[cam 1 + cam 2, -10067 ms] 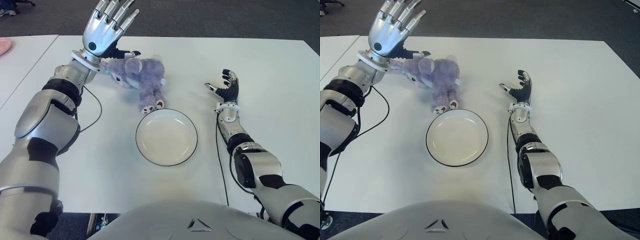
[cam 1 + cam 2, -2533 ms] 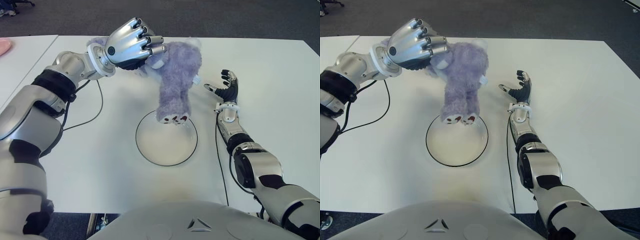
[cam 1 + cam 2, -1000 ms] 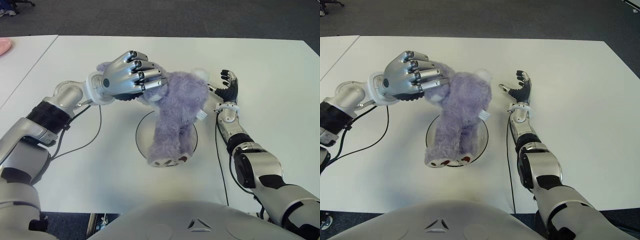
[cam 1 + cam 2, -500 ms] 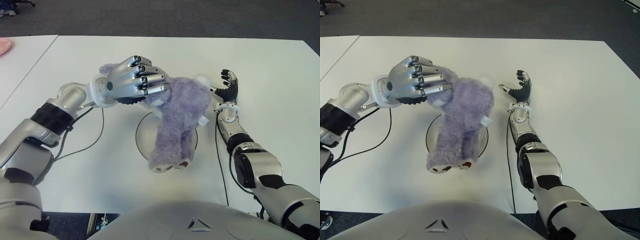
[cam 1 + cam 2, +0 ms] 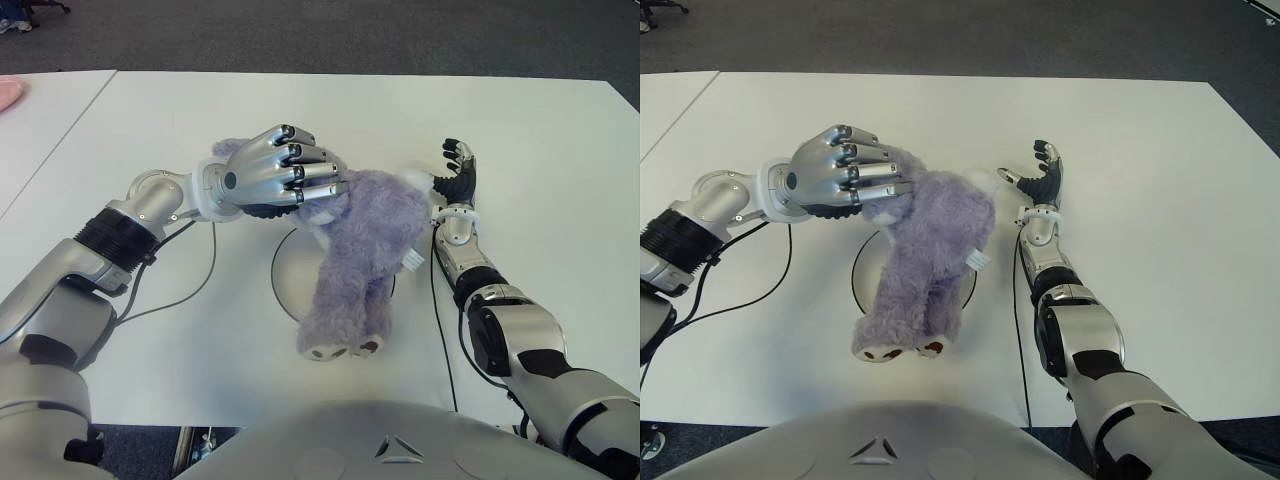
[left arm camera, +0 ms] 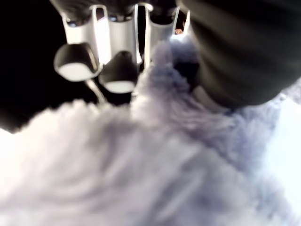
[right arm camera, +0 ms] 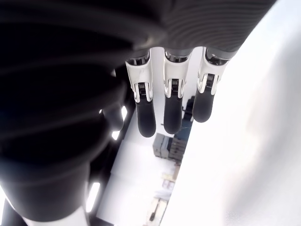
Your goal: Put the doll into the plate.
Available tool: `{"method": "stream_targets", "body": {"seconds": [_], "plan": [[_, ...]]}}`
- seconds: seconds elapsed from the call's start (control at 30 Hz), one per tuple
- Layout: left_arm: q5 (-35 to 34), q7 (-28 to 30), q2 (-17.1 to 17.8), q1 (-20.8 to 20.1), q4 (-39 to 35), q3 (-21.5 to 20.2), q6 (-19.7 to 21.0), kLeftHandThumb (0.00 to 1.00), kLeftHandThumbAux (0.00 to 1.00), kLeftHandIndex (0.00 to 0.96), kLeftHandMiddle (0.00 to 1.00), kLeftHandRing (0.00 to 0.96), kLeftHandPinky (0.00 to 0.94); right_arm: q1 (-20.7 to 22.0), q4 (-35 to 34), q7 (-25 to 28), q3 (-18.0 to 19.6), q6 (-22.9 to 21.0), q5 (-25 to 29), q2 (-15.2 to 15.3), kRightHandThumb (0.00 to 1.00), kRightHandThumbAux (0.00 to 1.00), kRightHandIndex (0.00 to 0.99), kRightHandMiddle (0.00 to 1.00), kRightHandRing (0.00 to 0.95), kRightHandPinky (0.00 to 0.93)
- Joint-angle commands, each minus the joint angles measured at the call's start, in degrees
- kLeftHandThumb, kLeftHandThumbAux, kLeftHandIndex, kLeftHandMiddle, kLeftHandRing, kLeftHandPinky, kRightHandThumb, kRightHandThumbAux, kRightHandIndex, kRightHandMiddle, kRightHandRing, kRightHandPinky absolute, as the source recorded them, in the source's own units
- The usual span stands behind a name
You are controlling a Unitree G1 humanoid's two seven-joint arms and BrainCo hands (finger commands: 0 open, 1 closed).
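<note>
While the fluffy lilac plush doll [image 5: 355, 262] hangs head-up over the white black-rimmed round plate [image 5: 285, 280], its feet reach past the plate's near rim and whether it touches cannot be told. Left hand [image 5: 275, 180]: metal fingers curled round the doll's head, grip confirmed in left wrist view. Transport judged essentially complete; left to do: settle the body onto the plate, release. Right hand [image 5: 458, 178] shows just right of the doll, fingers spread, holding nothing, above the white table [image 5: 540, 150].

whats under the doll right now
The plate, with only the left and right parts of its rim showing; the rest is covered. The doll hangs from the left robot hand, so whether they touch is unclear.
</note>
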State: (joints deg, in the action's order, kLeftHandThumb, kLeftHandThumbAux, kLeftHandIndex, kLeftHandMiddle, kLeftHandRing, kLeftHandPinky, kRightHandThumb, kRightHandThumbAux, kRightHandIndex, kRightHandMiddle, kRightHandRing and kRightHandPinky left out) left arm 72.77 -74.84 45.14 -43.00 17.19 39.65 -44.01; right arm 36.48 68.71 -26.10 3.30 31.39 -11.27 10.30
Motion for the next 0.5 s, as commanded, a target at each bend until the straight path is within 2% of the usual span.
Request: {"method": "stream_targets", "body": {"seconds": [0.03,0.07,0.1,0.17,0.23,0.5], "plan": [[2.8,-0.9,-1.8,2.3,1.7,2.1,-1.6,0.736,0.701,0.442,0.763,0.840,0.859,-15.4,9.1,0.7,-1.0,-6.8,-1.0,-5.6,0.000,0.871,0.206,0.241,0.207,0.204],[2.6,-0.6,-2.0,2.3,1.8,2.2,-2.0,0.737,0.701,0.442,0.754,0.839,0.859,-15.4,9.1,0.6,-1.1,-6.8,-1.1,-5.6,0.000,0.870,0.206,0.243,0.209,0.208],[2.5,-0.3,-2.1,2.3,1.9,2.2,-2.3,0.776,0.690,0.435,0.656,0.834,0.855,-15.5,9.1,0.5,-1.1,-6.7,-1.2,-5.6,0.000,0.868,0.207,0.246,0.213,0.210],[2.1,0.6,-2.3,2.5,1.9,2.2,-3.0,0.811,0.680,0.431,0.570,0.829,0.852,-15.5,9.1,0.3,-1.3,-6.7,-1.3,-5.6,0.000,0.863,0.209,0.251,0.217,0.213],[1.8,1.3,-2.6,2.7,1.9,2.3,-3.7,0.829,0.675,0.431,0.525,0.828,0.851,-15.5,9.1,0.3,-1.4,-6.6,-1.5,-5.6,0.000,0.858,0.213,0.256,0.223,0.217],[1.1,1.3,-3.8,3.1,2.5,3.2,-6.6,0.847,0.670,0.424,0.483,0.831,0.848,-15.8,9.1,0.2,-1.6,-6.5,-1.6,-5.7,0.000,0.844,0.220,0.263,0.231,0.221]]}}
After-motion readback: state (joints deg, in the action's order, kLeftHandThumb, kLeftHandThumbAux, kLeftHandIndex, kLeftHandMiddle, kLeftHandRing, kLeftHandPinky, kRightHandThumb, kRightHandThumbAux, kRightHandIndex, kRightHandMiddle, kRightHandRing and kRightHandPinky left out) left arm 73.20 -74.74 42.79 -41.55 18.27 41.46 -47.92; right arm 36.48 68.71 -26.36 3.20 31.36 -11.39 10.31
